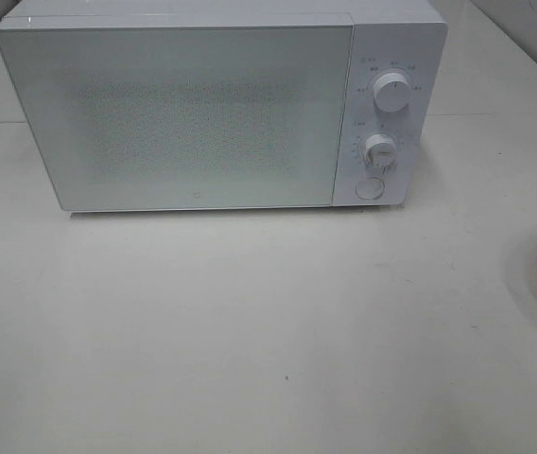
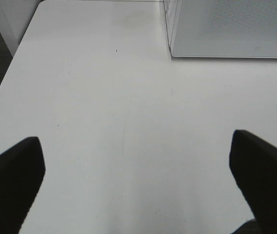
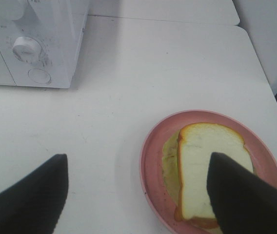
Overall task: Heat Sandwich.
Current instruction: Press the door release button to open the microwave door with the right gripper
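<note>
1. the sandwich [image 3: 204, 170] lies flat on the pink plate [image 3: 150, 161], pale bread up, with a tan crust and a yellow-green layer showing along one side.
2. the plate sits on the white table [image 1: 250, 331], apart from the microwave's control side; in the high view only its rim shows at the right edge.
3. the right gripper [image 3: 136, 163] hangs over the plate with its jaws spread wide and nothing between them; one dark finger [image 3: 236, 190] overlaps the sandwich in the wrist view, but whether it touches cannot be told.
4. the microwave [image 1: 202, 104] stands at the back of the table, door closed, with two knobs [image 1: 394, 93] above a round button [image 1: 370, 188].
5. the left gripper [image 2: 136, 141] is spread wide over bare table, holding nothing, near the microwave's other end.
</note>
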You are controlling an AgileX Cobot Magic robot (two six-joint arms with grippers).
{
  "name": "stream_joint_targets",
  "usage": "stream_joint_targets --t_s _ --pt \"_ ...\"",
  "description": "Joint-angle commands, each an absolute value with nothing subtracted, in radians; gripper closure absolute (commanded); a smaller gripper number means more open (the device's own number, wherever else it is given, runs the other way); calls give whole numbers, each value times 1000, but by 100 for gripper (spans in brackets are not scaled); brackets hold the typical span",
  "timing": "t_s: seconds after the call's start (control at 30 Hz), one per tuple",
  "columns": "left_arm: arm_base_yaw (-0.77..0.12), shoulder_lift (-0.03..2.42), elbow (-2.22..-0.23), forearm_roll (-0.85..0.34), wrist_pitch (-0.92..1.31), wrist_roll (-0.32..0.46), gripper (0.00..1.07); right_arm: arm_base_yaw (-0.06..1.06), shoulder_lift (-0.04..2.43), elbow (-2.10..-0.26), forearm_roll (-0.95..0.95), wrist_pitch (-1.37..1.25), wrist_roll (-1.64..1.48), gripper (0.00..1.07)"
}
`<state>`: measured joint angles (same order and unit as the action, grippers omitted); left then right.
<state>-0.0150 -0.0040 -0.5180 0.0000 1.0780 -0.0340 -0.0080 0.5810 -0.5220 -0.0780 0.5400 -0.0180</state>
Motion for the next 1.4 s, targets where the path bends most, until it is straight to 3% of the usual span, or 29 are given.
stream_joint_targets --t_s 0.03,0.97,1.4 --pt "-11 -27 -518 -6 1072 -33 9 -9 635 -531 -74 470 -10 32" --pt "-11 -27 -518 -6 1072 -33 9 -9 1048 -531 -70 -19 -9 32" --pt "-11 -27 -518 -6 1072 -33 9 -9 1206 -407 -15 -482 -15 32"
